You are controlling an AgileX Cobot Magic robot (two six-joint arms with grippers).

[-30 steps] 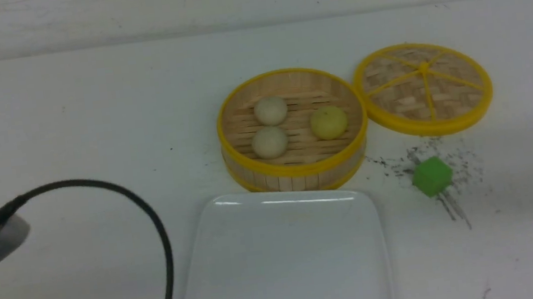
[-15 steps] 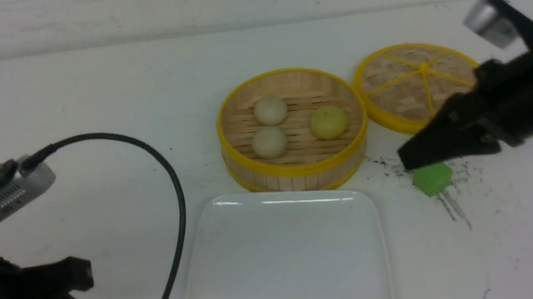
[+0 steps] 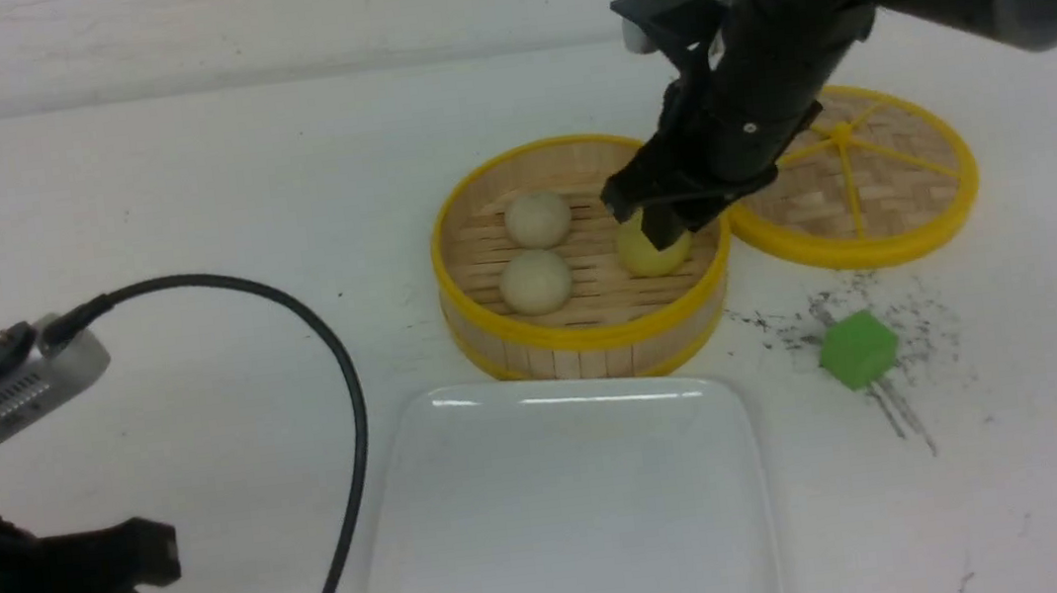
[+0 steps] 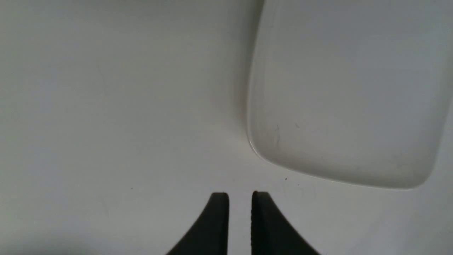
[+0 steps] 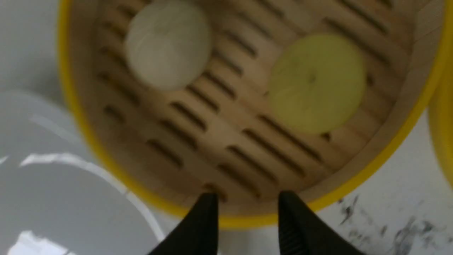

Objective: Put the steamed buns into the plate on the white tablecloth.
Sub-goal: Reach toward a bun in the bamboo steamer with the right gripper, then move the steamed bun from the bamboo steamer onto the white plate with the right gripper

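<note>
Soft, even overhead light keeps the plain white tablecloth (image 3: 177,177) bright, with only faint shadows. A glare streak lies along the far rim of the glossy white rectangular plate (image 3: 560,399). The right wrist view is blurred, smearing the round yellow-rimmed bamboo steamer basket (image 5: 247,222) and the pale yellow round bun (image 5: 316,83). The left wrist view is dimmer and greyer.

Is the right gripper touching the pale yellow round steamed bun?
Apart. In the right wrist view, bare slatted floor of the bamboo steamer basket lies between the right gripper and the pale yellow bun.
</note>
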